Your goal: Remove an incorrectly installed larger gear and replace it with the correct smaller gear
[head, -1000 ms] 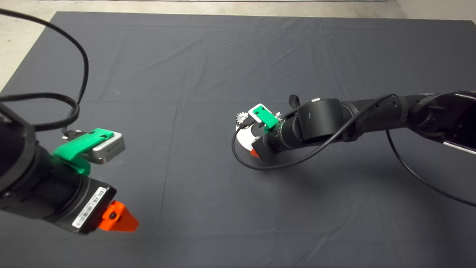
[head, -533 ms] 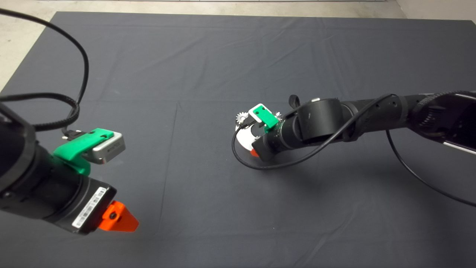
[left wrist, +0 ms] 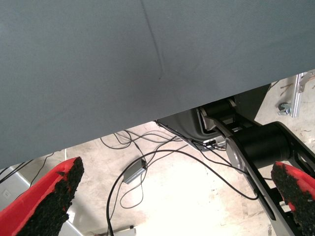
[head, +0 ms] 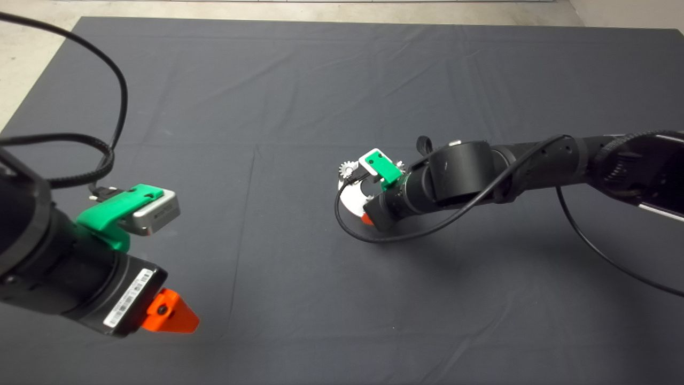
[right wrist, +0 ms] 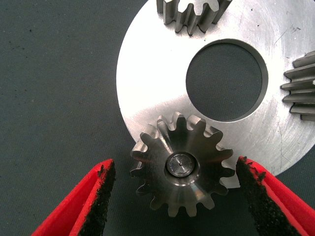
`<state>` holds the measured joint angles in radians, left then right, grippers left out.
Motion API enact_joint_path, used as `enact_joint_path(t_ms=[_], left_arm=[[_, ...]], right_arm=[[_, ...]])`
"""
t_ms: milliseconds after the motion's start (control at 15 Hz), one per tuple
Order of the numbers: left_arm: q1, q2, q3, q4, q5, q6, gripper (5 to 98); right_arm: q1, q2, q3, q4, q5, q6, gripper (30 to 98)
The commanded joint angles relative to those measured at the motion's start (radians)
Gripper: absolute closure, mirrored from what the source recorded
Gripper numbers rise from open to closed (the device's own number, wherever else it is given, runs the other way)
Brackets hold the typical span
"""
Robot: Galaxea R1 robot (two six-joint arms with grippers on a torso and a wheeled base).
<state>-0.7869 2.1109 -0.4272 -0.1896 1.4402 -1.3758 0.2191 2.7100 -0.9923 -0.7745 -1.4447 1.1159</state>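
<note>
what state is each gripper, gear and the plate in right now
right gripper: open, fingers on either side of the larger gear, not touching it
larger gear: seated on a pin at the plate's edge, not gripped
round steel plate: flat on the mat, centre hole empty
two other gears: on the plate, only partly in view
left gripper: open, empty, waiting at the mat's near left edge

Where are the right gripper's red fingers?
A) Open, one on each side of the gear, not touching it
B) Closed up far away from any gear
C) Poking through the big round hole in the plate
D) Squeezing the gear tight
A: in the right wrist view the right gripper is open, its red fingers standing either side of the gear on the silver plate, with gaps showing on both sides.
</note>
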Motion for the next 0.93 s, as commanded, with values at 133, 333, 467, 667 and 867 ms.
enact_joint_path(t_ms=[133,333,467,667,867], left_arm=[[-0.011,0.001,0.012,0.004,0.002,-0.003,5.8],[-0.011,0.002,0.012,0.004,0.002,-0.003,5.8],[-0.01,0.002,0.012,0.004,0.002,-0.003,5.8],[-0.011,0.004,0.012,0.003,0.002,-0.003,5.8],[-0.009,0.005,0.012,0.003,0.002,-0.003,5.8]], right_arm=[[0.016,0.0,0.002,-0.02,0.001,0.007,63.3],[0.011,0.001,-0.001,-0.02,0.001,0.013,63.3],[-0.001,0.001,-0.001,-0.02,0.0,0.015,64.9],[-0.006,-0.002,-0.001,-0.02,0.0,0.014,68.5],[-0.004,-0.003,-0.001,-0.022,0.0,0.013,73.0]])
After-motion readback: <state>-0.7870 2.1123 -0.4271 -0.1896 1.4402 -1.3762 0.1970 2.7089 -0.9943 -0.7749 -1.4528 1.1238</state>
